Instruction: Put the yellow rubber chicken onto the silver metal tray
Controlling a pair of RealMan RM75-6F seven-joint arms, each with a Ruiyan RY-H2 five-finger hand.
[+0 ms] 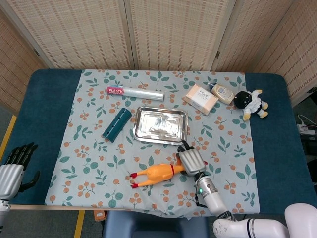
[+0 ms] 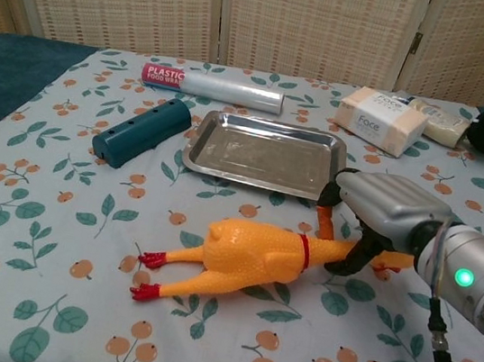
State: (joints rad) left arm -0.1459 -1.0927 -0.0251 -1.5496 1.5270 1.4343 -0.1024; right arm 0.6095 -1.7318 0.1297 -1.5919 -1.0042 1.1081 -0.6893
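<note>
One yellow rubber chicken (image 2: 254,254) lies on the desk (image 1: 44,106) just before one silver metal tray (image 2: 264,153). The right hand (image 2: 374,214) grips its neck; the left hand (image 1: 14,168) hangs spread, above the desk's left front corner.

Yellow rubber chicken (image 2: 249,257) on its side (red feet), near empty silver tray (image 2: 265,155)

Silver metal tray (image 2: 264,154): polished, reflective. Yellow rubber chicken (image 2: 249,255): bumpy, glossy. Desk cloth (image 2: 52,235): matt printed fabric.
</note>
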